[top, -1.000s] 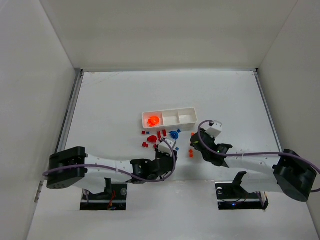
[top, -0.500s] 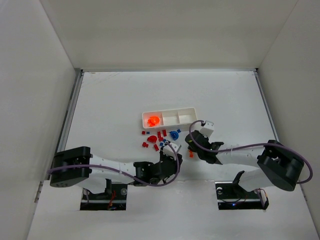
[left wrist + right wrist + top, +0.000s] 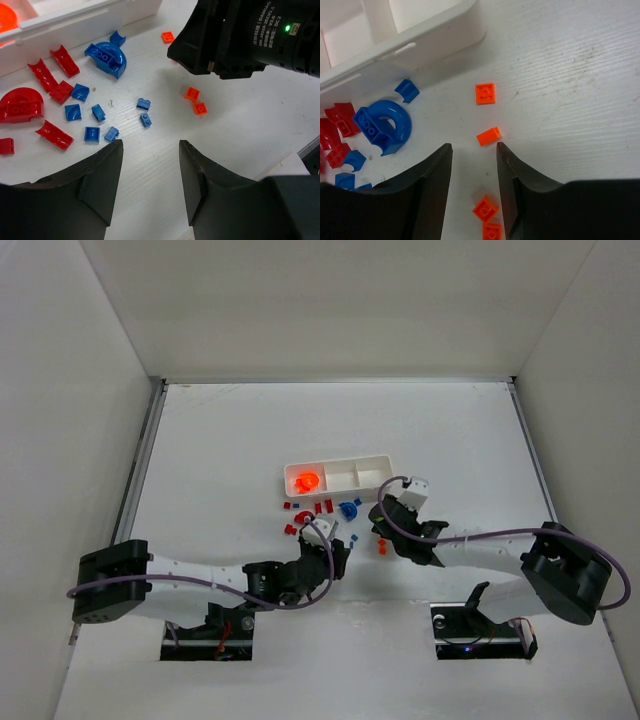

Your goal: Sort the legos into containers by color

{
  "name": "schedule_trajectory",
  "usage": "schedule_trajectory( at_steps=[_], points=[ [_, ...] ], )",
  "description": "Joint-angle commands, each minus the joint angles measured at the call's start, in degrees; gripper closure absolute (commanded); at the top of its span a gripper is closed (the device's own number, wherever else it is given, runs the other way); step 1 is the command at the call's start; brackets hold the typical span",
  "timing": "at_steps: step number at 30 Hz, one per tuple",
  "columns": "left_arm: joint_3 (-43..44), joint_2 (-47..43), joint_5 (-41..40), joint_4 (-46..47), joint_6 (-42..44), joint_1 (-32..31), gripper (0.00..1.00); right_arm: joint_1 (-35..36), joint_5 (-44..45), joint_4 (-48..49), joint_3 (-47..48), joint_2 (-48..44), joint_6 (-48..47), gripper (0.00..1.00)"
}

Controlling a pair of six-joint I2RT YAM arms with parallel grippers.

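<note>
The white plastic tray (image 3: 338, 459), a smooth rectangle with rounded corners split into three square compartments in a row, sits mid-worktop, and its left compartment holds a glossy round orange piece (image 3: 306, 481). The loose legos (image 3: 348, 509) lie scattered on the worktop (image 3: 570, 75) just in front of the tray's near wall, between it and the two hands. The worktop is white, with fine grain-like streaks and a few dark specks. The left wrist view shows shiny red curved slopes, a red half-round piece (image 3: 20, 104) with studs on its flat side, a studded blue arch (image 3: 106, 57) and small blue square and quarter-round bits (image 3: 80, 92). Two orange square plates (image 3: 191, 93) lie just beside each other, apart from the blue cluster. The left hand (image 3: 150, 150) has broad, matte black moulded fingers standing apart with nothing between them. The right hand (image 3: 473, 155) is likewise spread and empty. A small orange wedge-like brick (image 3: 488, 136) lies just beyond its gap, and a flat four-stud orange plate (image 3: 485, 93) lies further on. Two more orange bits (image 3: 486, 207) show on the worktop through the gap — ungripped.
</note>
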Motion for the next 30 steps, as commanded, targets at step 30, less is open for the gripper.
schedule_trajectory(
  at_steps=[30],
  points=[
    [-6.9, -19.8, -1.2, -4.7, 0.2, 10.4, 0.52, 1.7, -4.7, 1.7, 10.6, 0.5, -7.2, 0.83]
  ],
)
